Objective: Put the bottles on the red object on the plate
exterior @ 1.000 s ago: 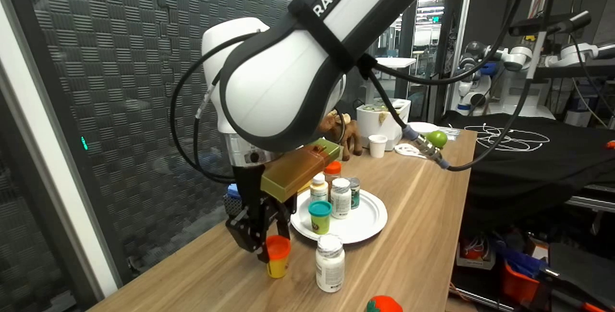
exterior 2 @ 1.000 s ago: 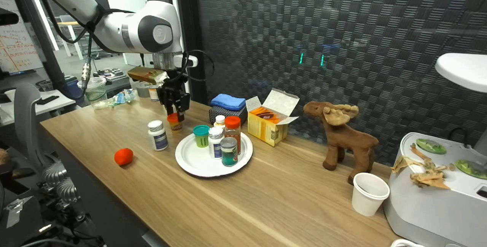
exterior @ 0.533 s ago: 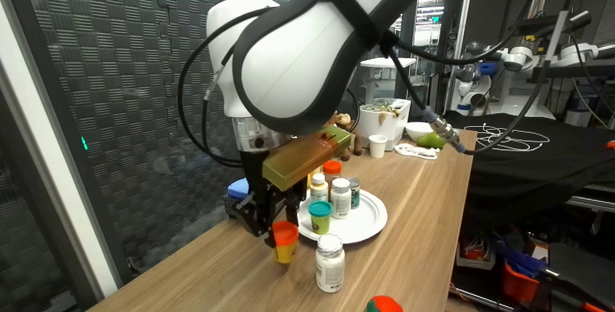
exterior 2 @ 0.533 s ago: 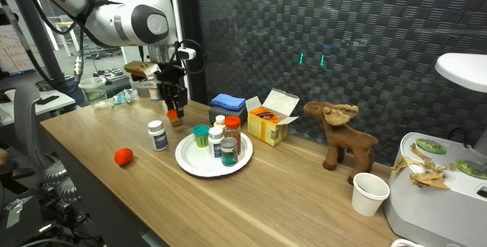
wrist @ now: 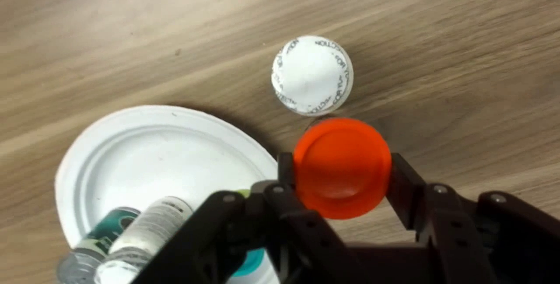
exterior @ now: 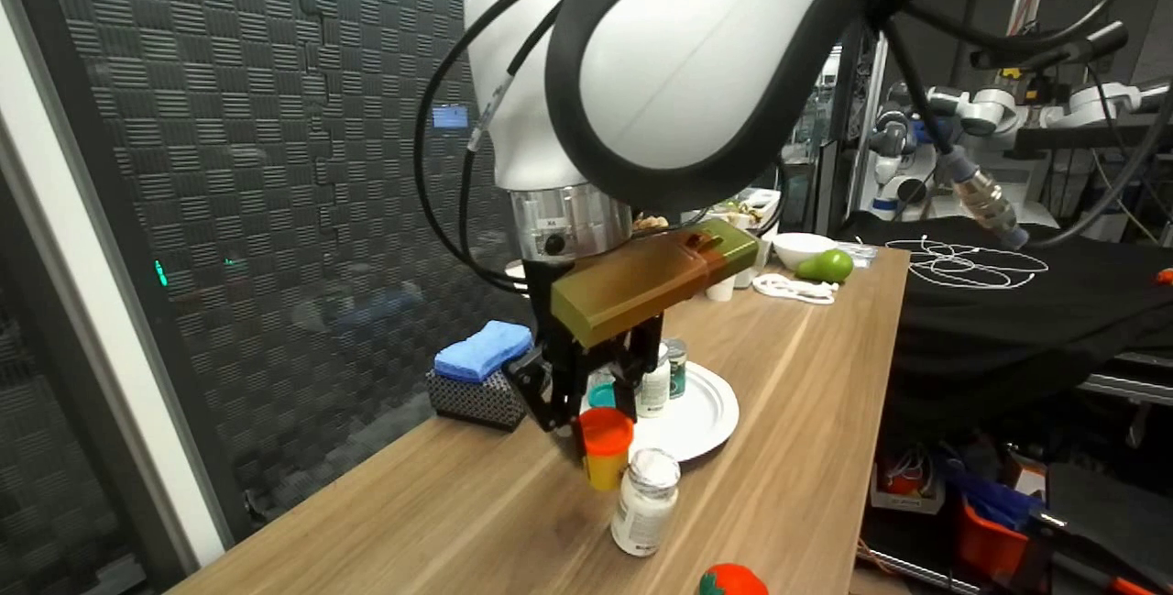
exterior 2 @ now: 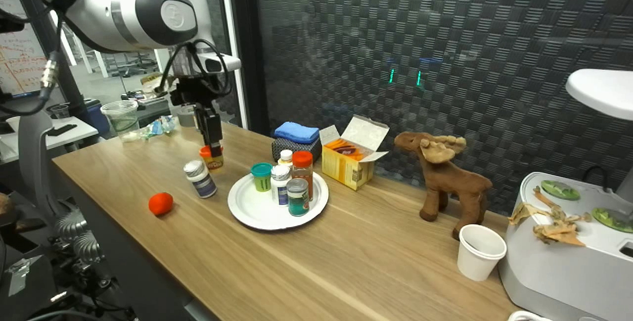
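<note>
We noted the plate (exterior 2: 252, 208) as plain white. The yellow tub (exterior: 606, 450) bore an orange-red lid, the green tub (exterior 2: 262, 178) a teal one, the spice jar (exterior 2: 303, 170) a red cap. We found the bottle (exterior 2: 201, 180) off the plate white, with a blue label. The cloth (exterior 2: 296, 132) was blue, the carton (exterior 2: 342, 167) yellow, the table (exterior 2: 371, 252) brown wood-grained, the wall (exterior 2: 445, 44) dark grey, basket-weave patterned.

wall (exterior 2: 445, 64): dark, block-patterned | tabletop (exterior 2: 356, 247): wood-grain | chair (exterior 2: 35, 148): grey | whiteboard (exterior 2: 24, 49): red handwriting | black cloth (exterior: 990, 338): draped
</note>
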Controlling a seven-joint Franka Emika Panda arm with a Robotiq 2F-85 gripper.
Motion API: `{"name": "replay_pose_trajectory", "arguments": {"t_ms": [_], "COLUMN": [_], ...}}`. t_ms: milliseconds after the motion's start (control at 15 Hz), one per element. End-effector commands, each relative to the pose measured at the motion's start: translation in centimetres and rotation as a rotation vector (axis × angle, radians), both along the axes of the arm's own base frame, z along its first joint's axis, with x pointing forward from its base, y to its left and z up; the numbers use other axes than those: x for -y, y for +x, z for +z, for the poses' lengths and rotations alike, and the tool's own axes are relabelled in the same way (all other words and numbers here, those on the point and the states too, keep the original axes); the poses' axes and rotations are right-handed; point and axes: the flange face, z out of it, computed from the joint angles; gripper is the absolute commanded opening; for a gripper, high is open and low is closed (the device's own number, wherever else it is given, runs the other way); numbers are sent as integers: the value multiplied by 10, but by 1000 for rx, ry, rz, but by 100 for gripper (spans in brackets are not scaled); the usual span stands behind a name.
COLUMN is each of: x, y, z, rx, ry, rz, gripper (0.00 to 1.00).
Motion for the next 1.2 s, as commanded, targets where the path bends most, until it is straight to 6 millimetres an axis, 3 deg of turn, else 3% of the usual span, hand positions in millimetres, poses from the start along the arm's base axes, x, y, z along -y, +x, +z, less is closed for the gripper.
{"name": "replay_pose_trajectory", "arguments": {"t_ms": [0,267,733,1133], "x": [31,61,112,122], "y": [-22,-17,21,32], "z": [24,28,24,-5], "rx": [56,76,80,105], "ry": [1,-12,15,88], "rz": [-181,-327,-373,-294], "gripper": [29,29,29,29]}}
